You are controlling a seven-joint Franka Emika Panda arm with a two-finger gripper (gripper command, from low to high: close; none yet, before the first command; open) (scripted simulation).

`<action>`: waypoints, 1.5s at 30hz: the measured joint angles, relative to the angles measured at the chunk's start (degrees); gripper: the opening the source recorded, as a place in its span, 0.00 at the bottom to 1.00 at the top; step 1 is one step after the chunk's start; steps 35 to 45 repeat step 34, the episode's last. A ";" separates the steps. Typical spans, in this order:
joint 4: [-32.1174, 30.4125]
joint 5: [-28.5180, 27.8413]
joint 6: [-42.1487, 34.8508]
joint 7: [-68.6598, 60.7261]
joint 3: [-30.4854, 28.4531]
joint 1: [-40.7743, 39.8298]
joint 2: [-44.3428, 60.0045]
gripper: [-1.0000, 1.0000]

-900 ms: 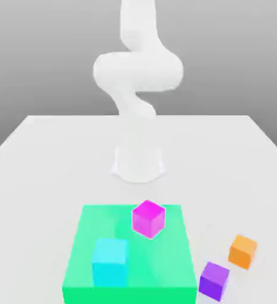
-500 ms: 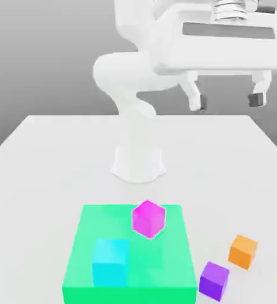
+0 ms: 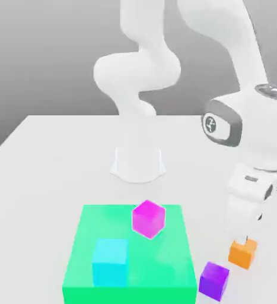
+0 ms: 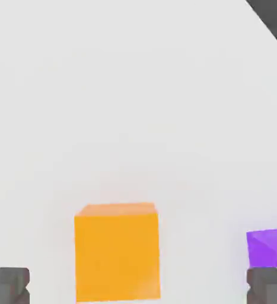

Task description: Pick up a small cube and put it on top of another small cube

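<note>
A small orange cube (image 3: 242,253) lies on the white table at the exterior view's right, with a small purple cube (image 3: 214,279) just beside it and nearer the front. My gripper (image 3: 246,236) hangs directly over the orange cube, low and close to its top. In the hand view the orange cube (image 4: 117,252) sits between the two grey fingertips (image 4: 8,285), which stand wide apart and touch nothing, so my gripper (image 4: 137,290) is open. The purple cube (image 4: 270,246) shows close by one fingertip.
A flat green platform (image 3: 167,255) carries a magenta cube (image 3: 148,218) and a cyan cube (image 3: 110,261). The arm's white base (image 3: 138,163) stands behind it at mid-table. The table's edge runs well beyond the orange cube.
The hand has come down from high above the table to just over the orange cube at the exterior view's right. The cubes have not moved.
</note>
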 joint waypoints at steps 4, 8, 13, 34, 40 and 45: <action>1.18 -2.00 4.70 1.47 -2.38 2.03 6.03 0.00; 1.18 -2.09 4.67 1.56 -2.37 2.01 6.02 0.00; 0.21 -0.46 1.14 0.28 -0.75 0.77 1.54 0.00; 12.26 7.90 -22.39 -8.68 -10.99 -24.58 -10.14 1.00; 12.26 7.90 -22.39 -8.68 -10.99 -24.58 -10.14 1.00; 12.26 7.90 -22.39 -8.68 -10.99 -24.58 -10.14 1.00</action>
